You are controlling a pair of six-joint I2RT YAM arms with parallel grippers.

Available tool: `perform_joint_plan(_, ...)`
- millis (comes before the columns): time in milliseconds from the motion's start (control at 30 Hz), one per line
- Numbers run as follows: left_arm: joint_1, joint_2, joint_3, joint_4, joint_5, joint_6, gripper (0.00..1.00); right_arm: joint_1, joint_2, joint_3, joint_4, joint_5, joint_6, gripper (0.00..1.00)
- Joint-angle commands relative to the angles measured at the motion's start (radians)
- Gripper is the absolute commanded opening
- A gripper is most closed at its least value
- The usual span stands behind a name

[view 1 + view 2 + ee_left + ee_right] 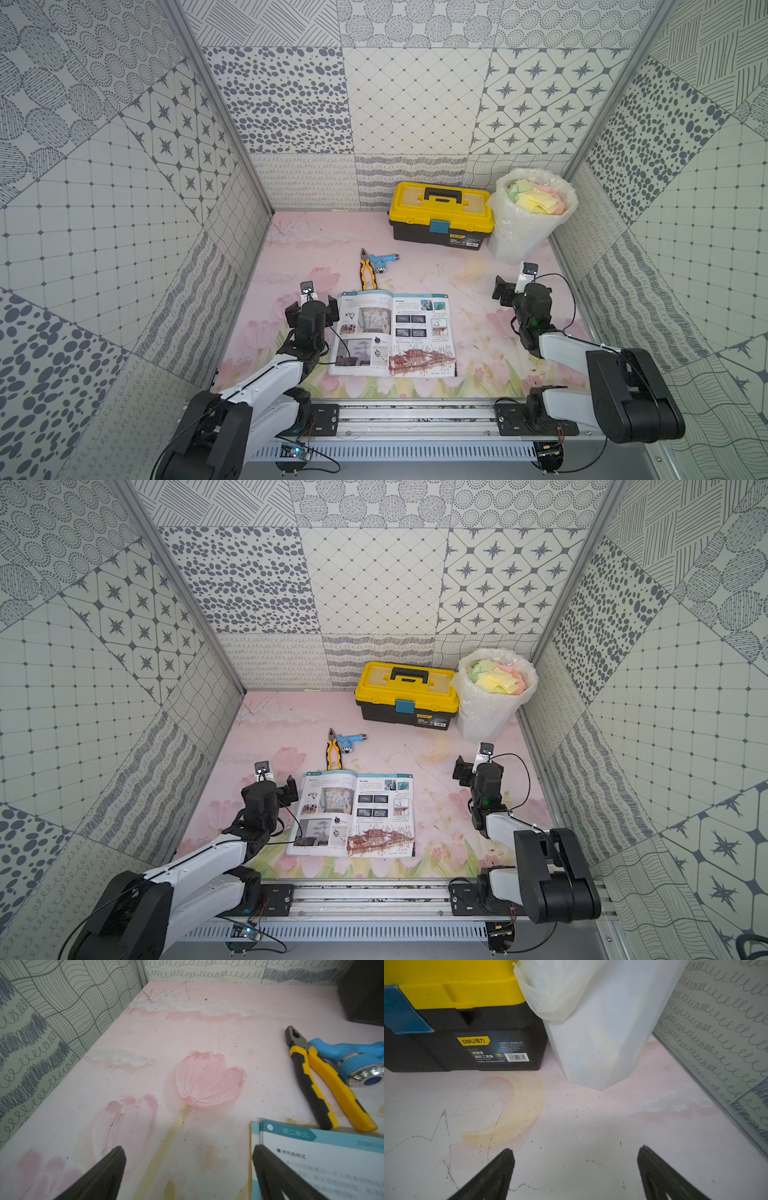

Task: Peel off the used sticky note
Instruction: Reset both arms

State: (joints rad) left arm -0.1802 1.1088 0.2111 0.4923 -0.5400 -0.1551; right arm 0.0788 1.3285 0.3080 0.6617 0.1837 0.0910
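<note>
Both pincers stand apart, holding nothing. The left gripper point(187, 1152) hangs at the left edge of the one open textbook point(392, 332). The right gripper point(576, 1152) hangs over bare, scratched pink tabletop point(478, 299) with free room around. Beyond lie one pair of yellow-handled pliers point(368, 272) just beside one blue plastic spray nozzle point(383, 262). Farthest, one yellow-lidded toolbox point(441, 216) stands just beside one faceted white bin point(511, 245), bag-lined and heaped with crumpled pastel sticky notes point(534, 197).

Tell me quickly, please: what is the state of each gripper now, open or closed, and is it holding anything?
Left gripper: open, holding nothing.
Right gripper: open, holding nothing.
</note>
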Motion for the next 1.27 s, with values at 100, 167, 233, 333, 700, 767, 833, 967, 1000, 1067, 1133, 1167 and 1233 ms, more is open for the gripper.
perform_joint_plan(100,0.107,0.229,0.076,0.353,0.284,0.079,1.00,0.007,0.135,0.060,0.180,-0.057,-0.091,0.97)
perform_joint_plan(167,0.123,0.281,0.103,0.348,0.361,0.070,1.00,0.006,0.179,0.073,0.198,-0.095,-0.107,0.97)
perform_joint_plan(233,0.136,0.369,0.096,0.452,0.427,0.073,1.00,0.006,0.219,0.065,0.246,-0.095,-0.108,0.97)
perform_joint_plan(333,0.144,0.463,0.095,0.557,0.493,0.102,1.00,0.002,0.220,0.070,0.229,-0.099,-0.104,0.97)
perform_joint_plan(700,0.157,0.457,0.202,0.338,0.514,0.085,0.99,-0.012,0.223,0.093,0.191,-0.103,-0.084,0.97)
perform_joint_plan(767,0.157,0.460,0.197,0.356,0.515,0.088,1.00,-0.013,0.222,0.094,0.190,-0.105,-0.085,0.97)
perform_joint_plan(833,0.157,0.462,0.199,0.353,0.513,0.090,0.99,-0.013,0.222,0.094,0.189,-0.105,-0.085,0.97)
perform_joint_plan(967,0.156,0.461,0.203,0.343,0.513,0.088,0.99,-0.016,0.224,0.098,0.183,-0.113,-0.083,0.97)
perform_joint_plan(1000,0.157,0.461,0.203,0.344,0.514,0.089,0.99,-0.021,0.225,0.102,0.177,-0.126,-0.080,0.97)
perform_joint_plan(1067,0.157,0.461,0.204,0.342,0.514,0.089,0.99,-0.037,0.225,0.110,0.163,-0.157,-0.074,0.97)
perform_joint_plan(1133,0.156,0.461,0.202,0.343,0.515,0.089,0.99,-0.039,0.224,0.109,0.162,-0.164,-0.073,0.97)
perform_joint_plan(1167,0.157,0.461,0.203,0.345,0.515,0.089,0.99,-0.039,0.224,0.109,0.163,-0.164,-0.073,0.97)
perform_joint_plan(1233,0.157,0.461,0.199,0.348,0.516,0.089,0.99,-0.039,0.222,0.106,0.167,-0.164,-0.074,0.97)
